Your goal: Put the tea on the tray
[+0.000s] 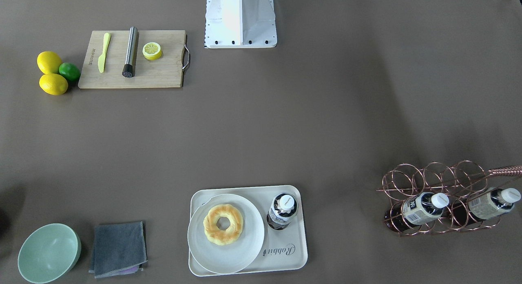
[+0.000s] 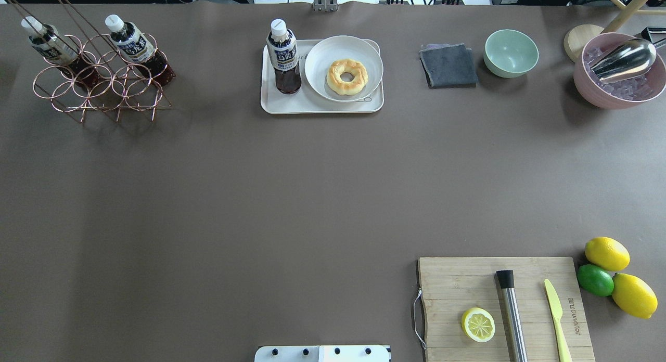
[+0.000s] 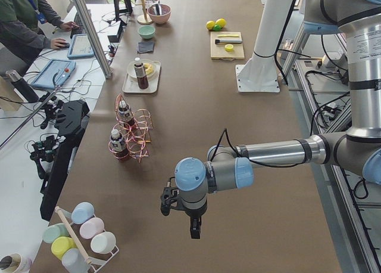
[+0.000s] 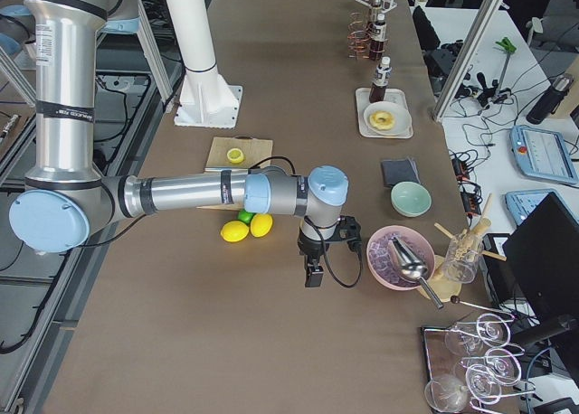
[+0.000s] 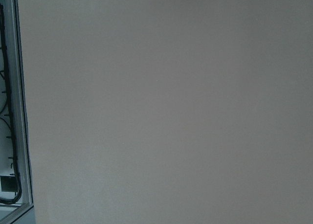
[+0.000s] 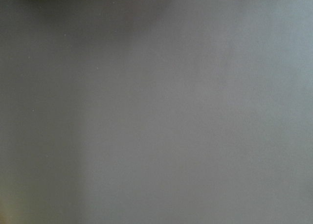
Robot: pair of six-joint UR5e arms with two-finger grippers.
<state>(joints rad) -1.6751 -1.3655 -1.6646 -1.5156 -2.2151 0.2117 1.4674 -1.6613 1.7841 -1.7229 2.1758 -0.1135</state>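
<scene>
One tea bottle (image 1: 281, 211) stands upright on the cream tray (image 1: 294, 257), beside a white plate with a doughnut (image 1: 223, 224). The bottle (image 2: 283, 57) and tray (image 2: 317, 105) also show in the overhead view. Two more tea bottles (image 1: 424, 208) (image 1: 491, 203) stand in a copper wire rack (image 1: 438, 182). My left gripper (image 3: 193, 230) hangs over bare table at the robot's left end, far from the tray. My right gripper (image 4: 312, 277) hangs over the table near the pink bowl. Both grippers show only in side views, so I cannot tell if they are open or shut. Both wrist views show mostly bare table.
A cutting board (image 2: 504, 310) holds a lemon half, a steel muddler and a yellow knife; two lemons and a lime (image 2: 596, 280) lie beside it. A grey cloth (image 2: 448, 65), a green bowl (image 2: 511, 52) and a pink ice bowl (image 2: 619, 73) stand along the far edge.
</scene>
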